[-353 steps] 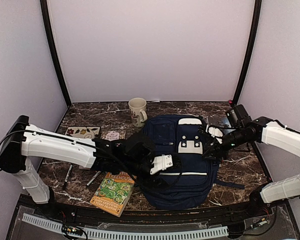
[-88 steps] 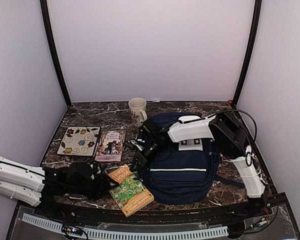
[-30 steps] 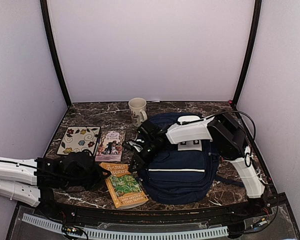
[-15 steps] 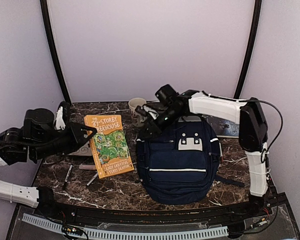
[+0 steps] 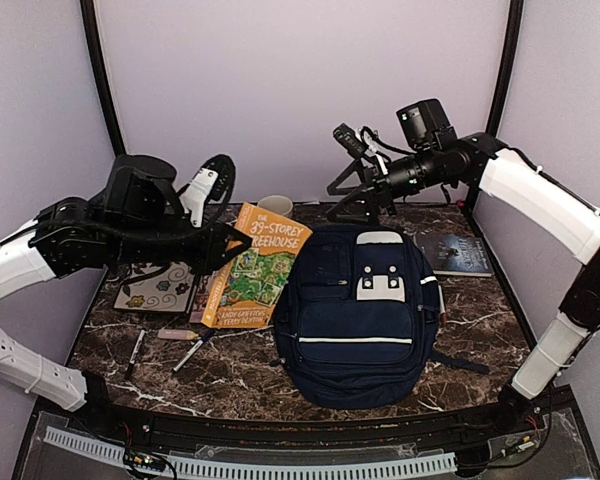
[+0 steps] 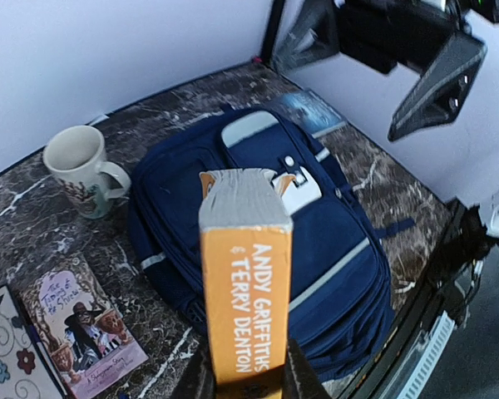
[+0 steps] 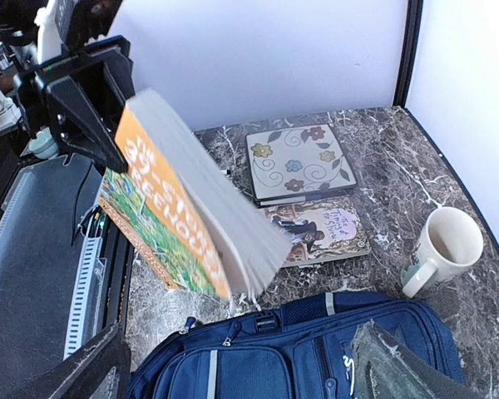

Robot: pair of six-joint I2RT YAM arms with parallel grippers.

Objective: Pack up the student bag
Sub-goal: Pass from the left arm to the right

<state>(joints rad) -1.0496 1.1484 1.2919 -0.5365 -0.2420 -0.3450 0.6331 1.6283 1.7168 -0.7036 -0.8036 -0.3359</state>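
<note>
The navy student bag lies flat on the marble table, front patch up; it also fills the left wrist view and the bottom of the right wrist view. My left gripper is raised left of the bag, shut on an orange paperback. Its spine stands up between my fingers, tilted over the bag's left edge. My right gripper hangs open and empty in the air above the bag's top end, its fingers wide apart.
A cream mug stands behind the bag. A floral notebook and a purple storybook lie left of it. Two pens and a pink stick lie at front left. A dark book lies at the right.
My left arm lifted the orange book from the front of the table up beside the bag. My right gripper let go of the bag's top, opened and rose toward the back.
</note>
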